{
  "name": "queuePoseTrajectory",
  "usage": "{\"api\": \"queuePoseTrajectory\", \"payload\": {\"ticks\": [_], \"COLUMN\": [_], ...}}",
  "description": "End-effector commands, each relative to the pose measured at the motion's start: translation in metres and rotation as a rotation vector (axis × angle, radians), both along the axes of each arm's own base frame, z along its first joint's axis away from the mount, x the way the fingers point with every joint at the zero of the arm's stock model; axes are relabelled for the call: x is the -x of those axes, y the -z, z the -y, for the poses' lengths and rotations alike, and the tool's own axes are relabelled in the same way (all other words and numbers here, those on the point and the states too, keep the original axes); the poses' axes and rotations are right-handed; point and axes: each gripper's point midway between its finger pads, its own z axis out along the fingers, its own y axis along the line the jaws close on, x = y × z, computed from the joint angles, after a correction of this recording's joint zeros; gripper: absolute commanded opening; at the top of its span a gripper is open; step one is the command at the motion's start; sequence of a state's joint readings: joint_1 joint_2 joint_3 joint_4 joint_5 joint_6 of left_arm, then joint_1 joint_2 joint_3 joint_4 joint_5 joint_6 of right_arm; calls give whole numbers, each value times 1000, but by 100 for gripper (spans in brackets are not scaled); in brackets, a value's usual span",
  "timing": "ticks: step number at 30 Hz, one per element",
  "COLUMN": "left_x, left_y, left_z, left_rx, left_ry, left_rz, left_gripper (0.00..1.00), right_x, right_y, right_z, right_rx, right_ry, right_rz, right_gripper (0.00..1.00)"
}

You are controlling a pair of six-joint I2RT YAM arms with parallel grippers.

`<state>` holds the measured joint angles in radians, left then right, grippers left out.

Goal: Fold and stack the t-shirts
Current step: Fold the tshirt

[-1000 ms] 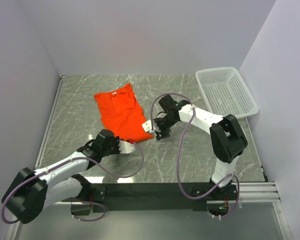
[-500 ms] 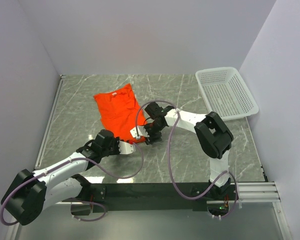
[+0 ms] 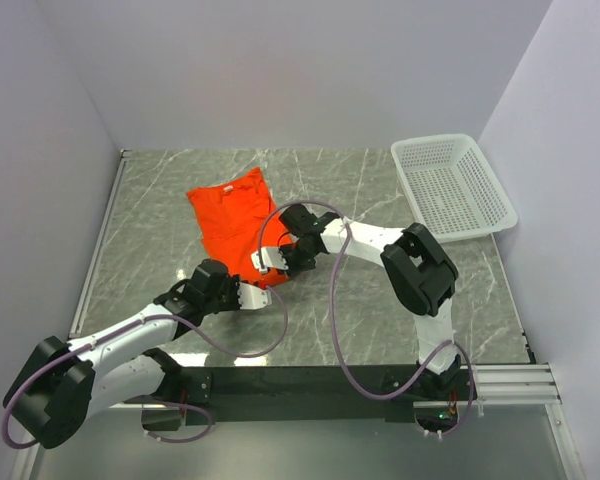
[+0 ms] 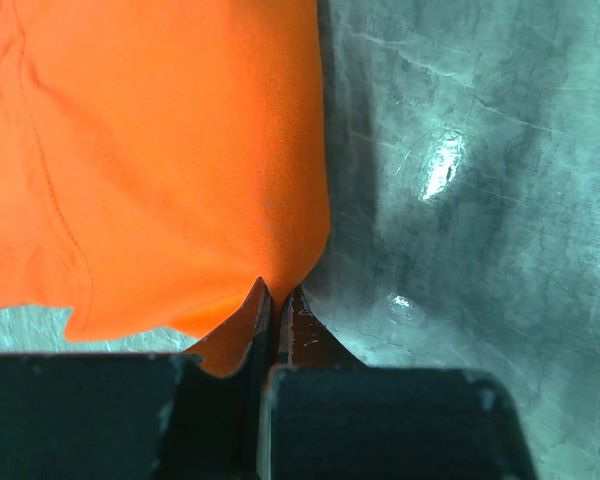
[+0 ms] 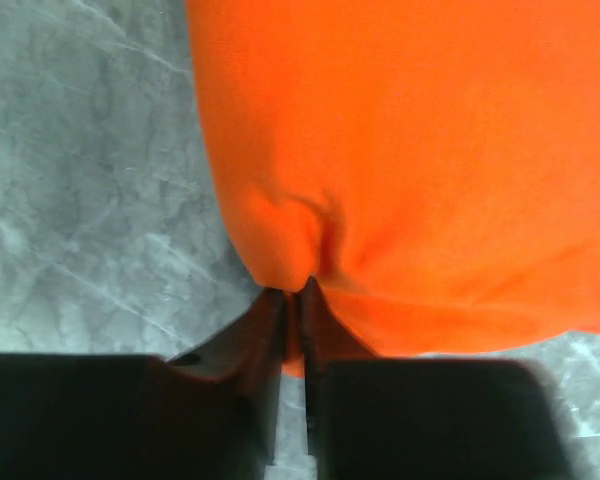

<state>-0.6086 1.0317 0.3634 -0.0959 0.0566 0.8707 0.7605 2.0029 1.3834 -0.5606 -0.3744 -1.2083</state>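
One orange-red t-shirt (image 3: 235,222) lies partly folded on the marble table, left of centre. My left gripper (image 3: 248,295) is shut on its near hem; the left wrist view has the cloth (image 4: 170,160) pinched between the closed tips (image 4: 277,297). My right gripper (image 3: 270,262) sits at the shirt's near right edge, just beyond the left one. In the right wrist view its jaws (image 5: 293,297) are closed on a puckered fold of the orange fabric (image 5: 420,150), and cloth shows between the fingers.
A white mesh basket (image 3: 453,185) stands at the back right corner. Grey walls close the table at the back and both sides. Bare marble (image 3: 380,300) lies right of the shirt and in front of the basket.
The right arm swung left from beside the shirt's corner onto its near edge, and its jaws closed on the cloth. The left gripper has kept its hold and place.
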Motion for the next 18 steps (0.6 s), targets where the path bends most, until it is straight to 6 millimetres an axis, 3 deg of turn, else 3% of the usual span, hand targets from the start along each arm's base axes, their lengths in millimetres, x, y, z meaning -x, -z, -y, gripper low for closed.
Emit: {"api": "queuePoseTrajectory", "payload": {"ticks": [1,5,6,7,11,18], "left_x": [6,13,14,22,42,71], "left_y": [-2,-2,-5,-3,-9,-32], "left_z": [7,11,14,17,27,34], "left_rx": [41,59,66,75,116,162], "left_ry": [33,62,74,98,172,262], "left_rz": [-10,-36,-44,-84,-180,-268], "left_gripper": [0,0,0,0,0,0], "right_x": [-4,8,4,20,39,82], "right_y": [7,-8,-24,-30,-69,-88], "right_z": [-2,-1,-4,3,12,32], "right_rx": [28,-14,-44,-40,-78,-92], "right_ry": [34,11,13,4,-73,-106], "right_rz": [-3,-80,-82,-171,-264,-383], "right_gripper": [4,0,0,0,0,0]}}
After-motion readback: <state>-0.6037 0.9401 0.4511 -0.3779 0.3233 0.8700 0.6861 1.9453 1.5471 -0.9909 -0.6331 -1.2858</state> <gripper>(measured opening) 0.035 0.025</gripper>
